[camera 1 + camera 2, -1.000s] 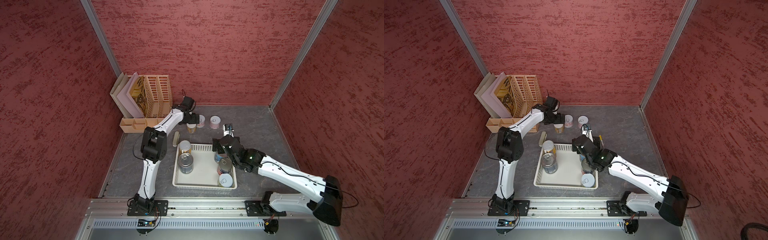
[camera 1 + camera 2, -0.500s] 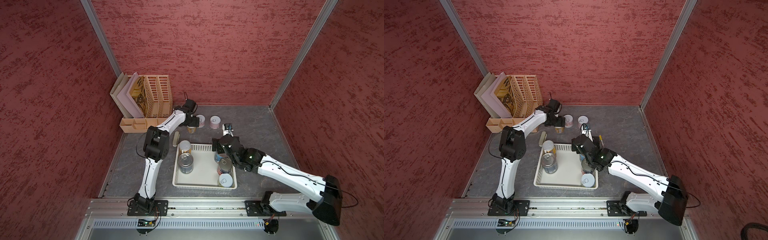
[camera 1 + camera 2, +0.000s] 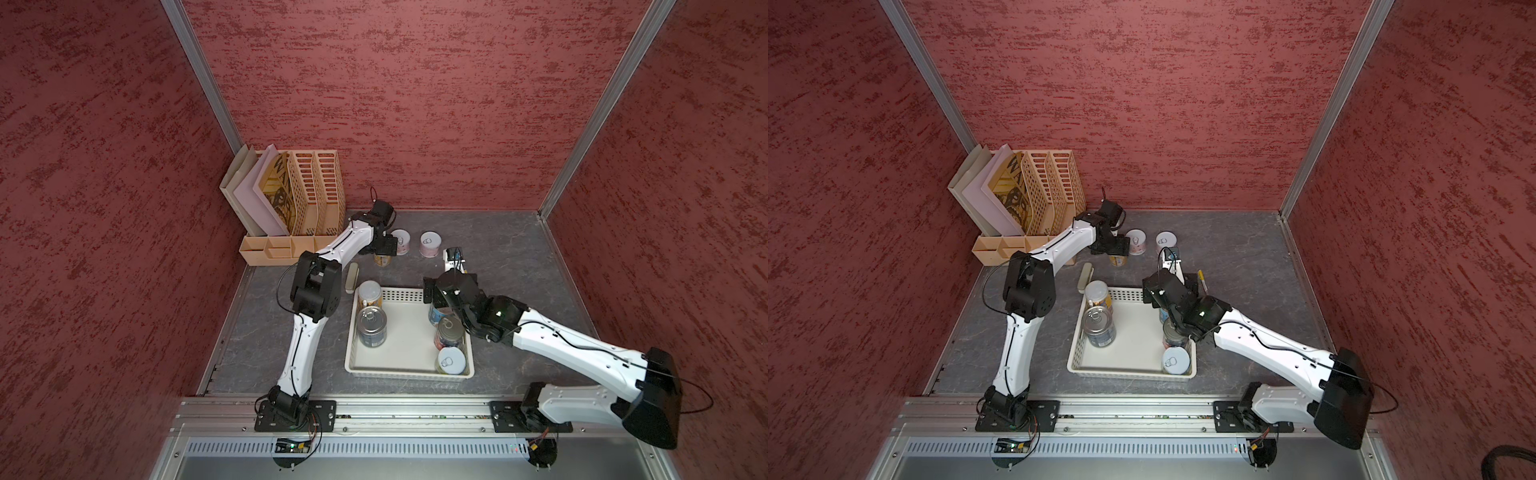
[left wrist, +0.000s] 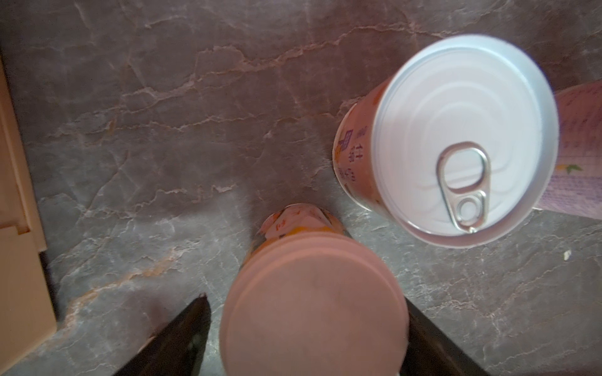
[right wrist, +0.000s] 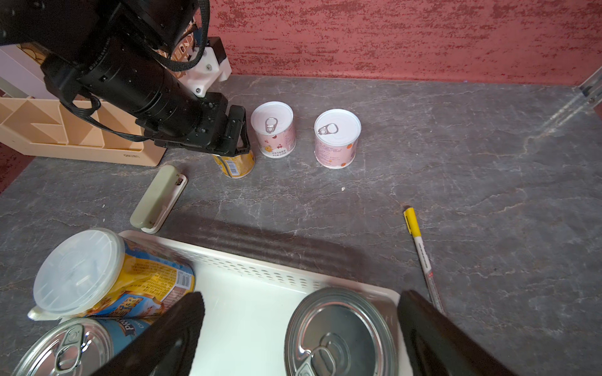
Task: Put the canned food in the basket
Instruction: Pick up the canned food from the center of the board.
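We find the left claw (image 4: 305, 299) poised straight above the yellow can (image 5: 235, 165), which stands upright on the worktop (image 3: 498, 249) beyond the basket (image 3: 401, 294), close to the back wall; the can's long axis is vertical and runs directly under the claw, with one finger on each side. The jaws stand narrowed about it; one finger looks to meet the lid's edge while a sliver of worktop shows beside the other, so the grip is not yet made. We judge the step in hand to be the grasp of this can; the lift will turn on the can sitting centred between the fingers. The nearer pink can (image 5: 273, 130) stands just beside it and could be nudged; the farther pink can (image 5: 337, 138) stands apart. The right claw (image 5: 301, 298) gapes wide over the basket's far right corner, astride a metal-topped can (image 5: 340, 332) but gripping nothing; five cans sit in the basket, and the three outside lie nearer the left arm.
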`<state>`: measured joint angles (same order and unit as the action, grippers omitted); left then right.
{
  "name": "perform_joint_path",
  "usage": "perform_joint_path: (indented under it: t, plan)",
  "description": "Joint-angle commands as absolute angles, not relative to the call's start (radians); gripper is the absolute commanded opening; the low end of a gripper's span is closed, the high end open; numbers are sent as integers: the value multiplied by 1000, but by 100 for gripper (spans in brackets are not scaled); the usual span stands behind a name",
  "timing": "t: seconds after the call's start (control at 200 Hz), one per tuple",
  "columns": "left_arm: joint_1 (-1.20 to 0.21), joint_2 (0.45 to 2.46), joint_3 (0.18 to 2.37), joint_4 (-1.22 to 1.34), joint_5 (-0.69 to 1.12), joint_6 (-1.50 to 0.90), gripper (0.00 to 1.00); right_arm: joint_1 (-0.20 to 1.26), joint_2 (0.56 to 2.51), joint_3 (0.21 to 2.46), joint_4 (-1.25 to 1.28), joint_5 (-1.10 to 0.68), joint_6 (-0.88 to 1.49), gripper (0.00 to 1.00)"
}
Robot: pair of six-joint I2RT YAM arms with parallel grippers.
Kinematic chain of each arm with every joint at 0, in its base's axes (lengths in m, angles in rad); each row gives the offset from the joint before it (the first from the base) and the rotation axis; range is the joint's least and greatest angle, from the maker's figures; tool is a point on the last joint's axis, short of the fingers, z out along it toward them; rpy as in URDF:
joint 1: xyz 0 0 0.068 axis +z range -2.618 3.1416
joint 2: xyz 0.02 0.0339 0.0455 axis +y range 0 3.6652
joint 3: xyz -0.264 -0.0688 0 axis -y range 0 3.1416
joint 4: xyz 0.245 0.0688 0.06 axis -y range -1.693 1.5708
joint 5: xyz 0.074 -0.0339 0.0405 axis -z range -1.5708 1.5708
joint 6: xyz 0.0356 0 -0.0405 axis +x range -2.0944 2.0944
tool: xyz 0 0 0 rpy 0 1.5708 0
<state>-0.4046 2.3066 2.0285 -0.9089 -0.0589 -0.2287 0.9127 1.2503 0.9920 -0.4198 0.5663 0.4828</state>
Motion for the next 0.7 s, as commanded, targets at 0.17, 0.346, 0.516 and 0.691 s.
perform_joint_path:
  t: [0.17,0.346,0.516,0.691]
  plan:
    - [-403,2328,2078,-916,-80,-215,69,909,1270,1038,-432,549,492,98]
    - [-403,2333,2093,-930,-80,-217,57,910,1278,1040,-433,547,492,98]
    - [-408,2290,2081,-926,-80,-238,45,910,1284,1042,-433,543,493,98]
    - [-417,2218,2043,-907,-78,-275,38,909,1285,1044,-436,542,494,98]
